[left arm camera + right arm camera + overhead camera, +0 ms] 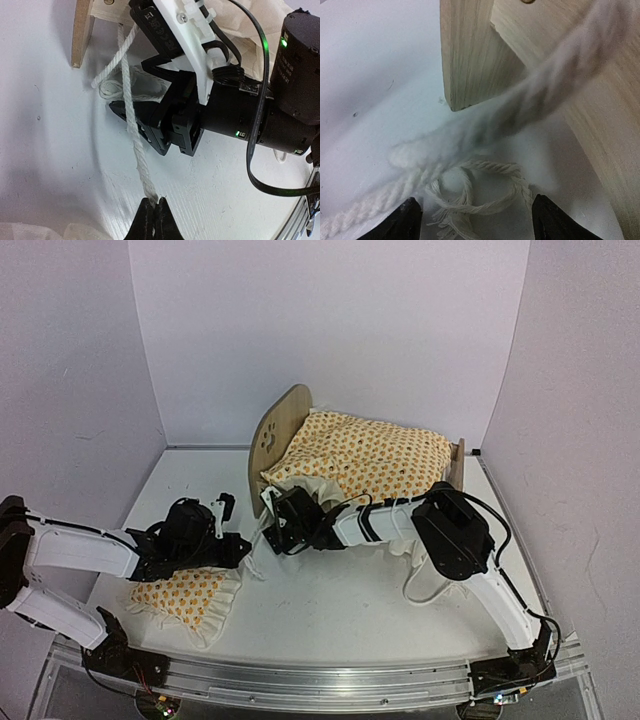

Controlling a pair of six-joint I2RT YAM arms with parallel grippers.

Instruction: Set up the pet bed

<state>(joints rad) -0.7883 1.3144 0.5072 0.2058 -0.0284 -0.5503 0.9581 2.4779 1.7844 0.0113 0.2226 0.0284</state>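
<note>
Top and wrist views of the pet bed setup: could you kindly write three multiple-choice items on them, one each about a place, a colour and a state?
1. Where does the ruffled pillow lie?
A. On the bed.
B. On the table by the left arm.
C. By the right arm's base.

2. What colour is the rope?
A. White.
B. Blue.
C. Red.

3. How is the left hand?
A. Wide open.
B. Shut on the rope.
C. Holding the pillow.

Answers:
1 B: the top view shows it on the table at that arm.
2 A: both wrist views show white strands.
3 B: in its own view, its fingertips pinch the rope.
</note>
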